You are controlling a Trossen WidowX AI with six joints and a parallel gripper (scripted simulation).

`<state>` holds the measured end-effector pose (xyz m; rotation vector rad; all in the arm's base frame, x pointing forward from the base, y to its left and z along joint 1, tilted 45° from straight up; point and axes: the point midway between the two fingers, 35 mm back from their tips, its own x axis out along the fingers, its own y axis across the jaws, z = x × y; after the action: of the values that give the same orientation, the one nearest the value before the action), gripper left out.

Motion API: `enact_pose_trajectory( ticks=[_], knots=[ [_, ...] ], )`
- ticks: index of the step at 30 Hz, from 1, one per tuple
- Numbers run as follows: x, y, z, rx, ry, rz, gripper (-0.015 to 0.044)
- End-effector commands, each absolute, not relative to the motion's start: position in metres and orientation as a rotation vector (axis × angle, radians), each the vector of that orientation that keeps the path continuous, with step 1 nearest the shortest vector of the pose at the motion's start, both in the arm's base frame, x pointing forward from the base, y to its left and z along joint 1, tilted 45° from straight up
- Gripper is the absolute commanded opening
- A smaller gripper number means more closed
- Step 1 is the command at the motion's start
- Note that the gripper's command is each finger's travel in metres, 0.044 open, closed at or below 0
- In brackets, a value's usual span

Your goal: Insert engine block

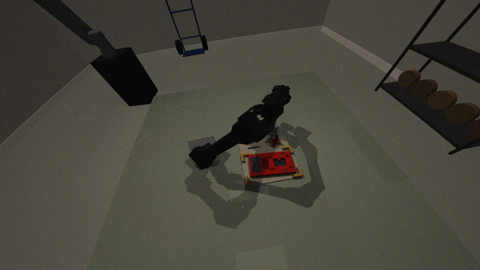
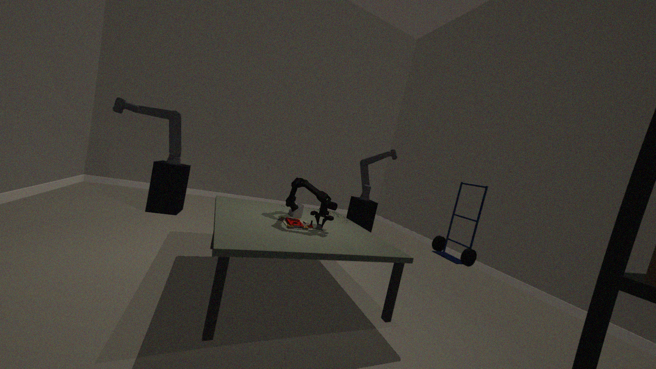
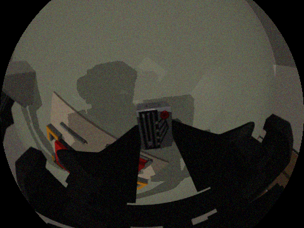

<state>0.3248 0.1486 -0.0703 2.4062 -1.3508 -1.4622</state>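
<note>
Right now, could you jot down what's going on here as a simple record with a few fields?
Gripper: the gripper is shut on the engine block, a fingertip on each side of it
Engine block: small grey ribbed piece with a red mark, beside the car body, not in it
Car body: the red car body lies flat on a pale board with orange corner brackets
Opening: the opening shows dark, with nothing in it
Table: the table bears the arm and the parts
Step not yet done: carry the block across and press it in
</note>
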Motion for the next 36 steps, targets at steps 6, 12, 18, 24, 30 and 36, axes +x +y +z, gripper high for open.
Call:
enact_pose_trajectory(
  ticks=[6,12,18,24,30,36],
  knots=[
    [0.323,0.159,-0.060,2.408,-1.359,-1.465,0.0000],
    [0.320,0.172,-0.048,2.409,-1.360,-1.469,0.0000],
    [0.316,0.185,-0.034,2.408,-1.356,-1.469,0.0000],
    [0.312,0.197,-0.021,2.410,-1.353,-1.468,0.0000],
    [0.307,0.209,-0.007,2.408,-1.351,-1.467,0.0000],
    [0.301,0.219,0.008,2.403,-1.348,-1.465,0.0000]
  ],
)
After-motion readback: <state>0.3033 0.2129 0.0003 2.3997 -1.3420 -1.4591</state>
